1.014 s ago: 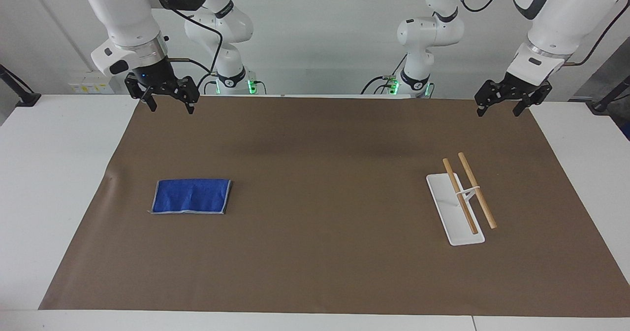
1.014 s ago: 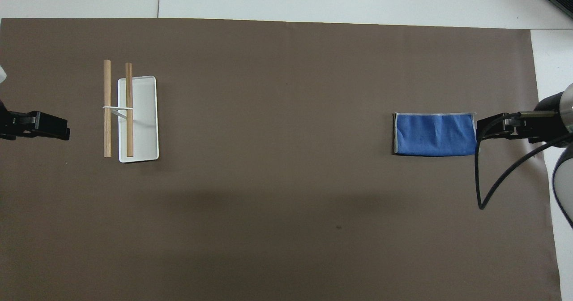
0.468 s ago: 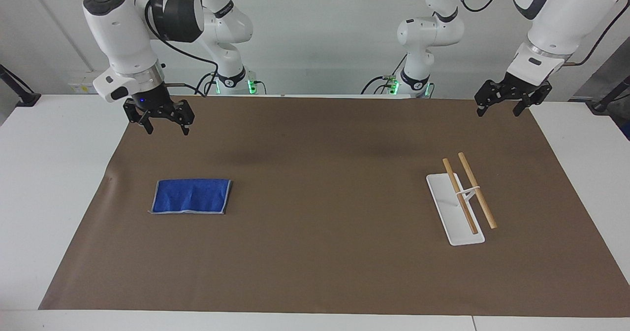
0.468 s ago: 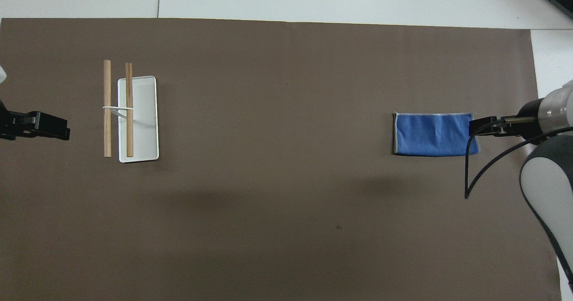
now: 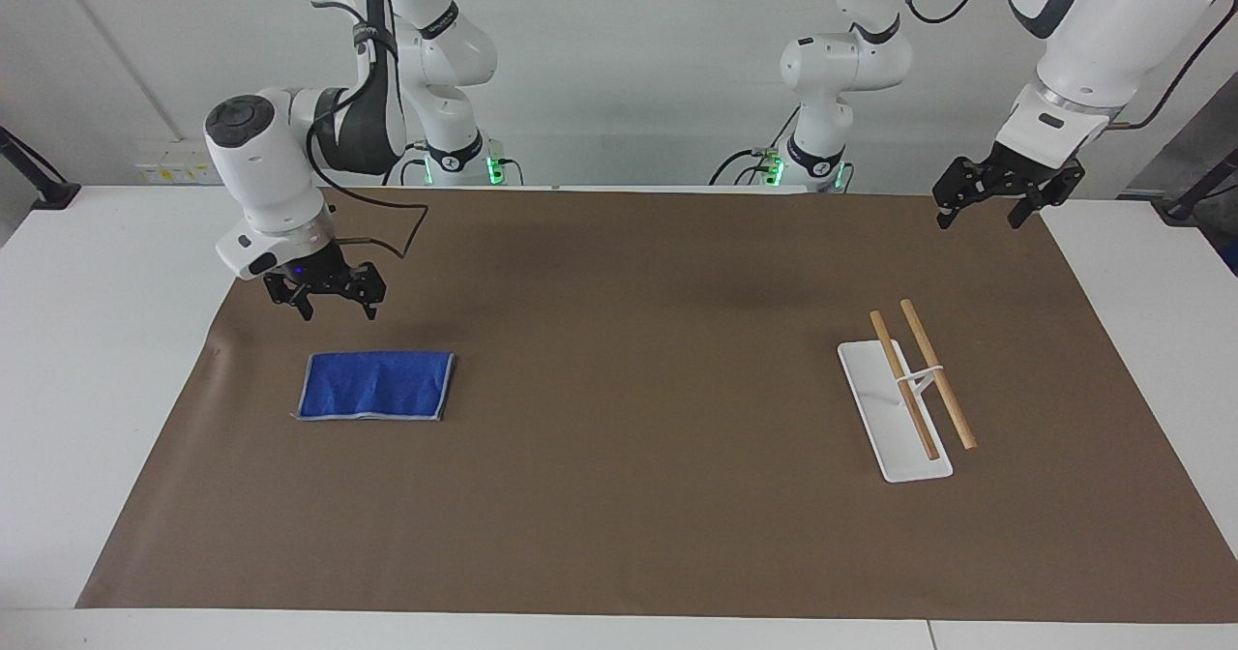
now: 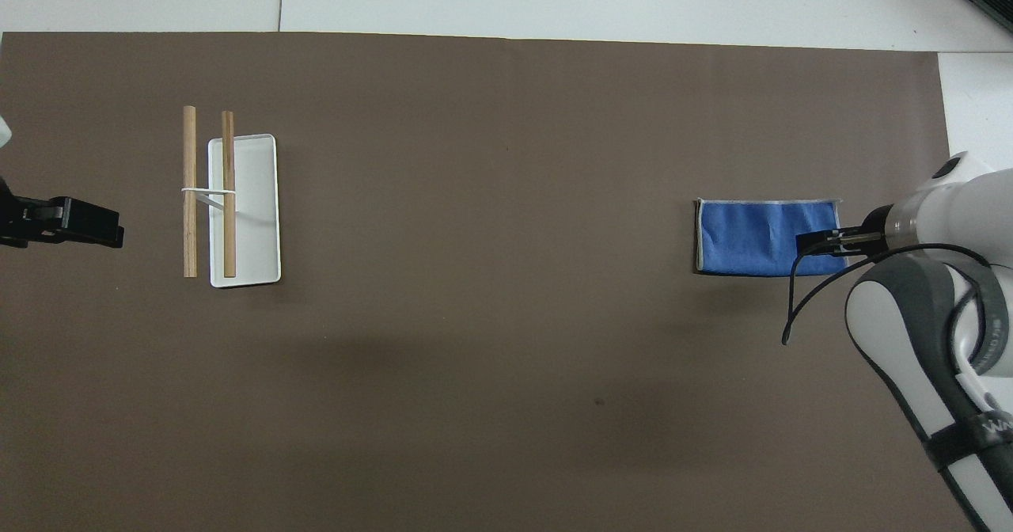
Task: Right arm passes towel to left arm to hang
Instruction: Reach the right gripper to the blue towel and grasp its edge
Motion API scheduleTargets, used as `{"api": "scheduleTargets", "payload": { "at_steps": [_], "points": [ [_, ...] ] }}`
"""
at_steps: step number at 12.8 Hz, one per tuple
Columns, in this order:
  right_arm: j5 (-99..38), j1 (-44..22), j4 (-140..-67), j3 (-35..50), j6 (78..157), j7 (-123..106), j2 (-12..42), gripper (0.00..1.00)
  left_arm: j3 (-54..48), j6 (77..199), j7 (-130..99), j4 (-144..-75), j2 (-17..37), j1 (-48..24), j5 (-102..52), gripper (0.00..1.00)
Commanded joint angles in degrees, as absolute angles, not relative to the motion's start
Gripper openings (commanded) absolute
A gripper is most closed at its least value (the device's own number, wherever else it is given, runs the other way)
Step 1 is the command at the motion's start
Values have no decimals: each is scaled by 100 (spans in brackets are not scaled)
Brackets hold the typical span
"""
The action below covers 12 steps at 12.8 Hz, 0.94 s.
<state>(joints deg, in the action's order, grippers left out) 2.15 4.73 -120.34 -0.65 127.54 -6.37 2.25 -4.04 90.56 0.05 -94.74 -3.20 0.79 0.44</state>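
While it lies flat, blue towel (image 5: 375, 386), pale-grey edging, right gripper (image 5: 338, 309) above, jaws spread

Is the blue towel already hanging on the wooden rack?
No, the towel lies flat on the brown mat, apart from the rack at the left arm's end.

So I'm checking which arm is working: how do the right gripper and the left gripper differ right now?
The right gripper hangs low over the mat just short of the blue towel, on the robots' side of it; the left gripper waits high at the mat's edge, away from the rack. The right points almost straight down; so does the left. Both are open and hold nothing.
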Motion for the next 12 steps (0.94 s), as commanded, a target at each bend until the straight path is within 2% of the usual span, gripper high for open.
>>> {"api": "scheduleTargets", "payload": {
  "at_steps": [1,6,9,12],
  "points": [
    [79,554,-12059,-44,13392,-870,675,100,-396,9018,44,-9536,-396,105,-9,100],
    [79,554,-12102,-35,14334,-852,1352,100,-396,9018,44,-9536,-396,105,-9,100],
    [79,554,-12190,-35,14370,-844,1450,100,-404,9017,44,-9536,-396,97,-9,100],
    [79,554,-12418,-35,14729,-835,1494,100,-404,9035,44,-9536,-404,79,-9,100]
  ]
}}
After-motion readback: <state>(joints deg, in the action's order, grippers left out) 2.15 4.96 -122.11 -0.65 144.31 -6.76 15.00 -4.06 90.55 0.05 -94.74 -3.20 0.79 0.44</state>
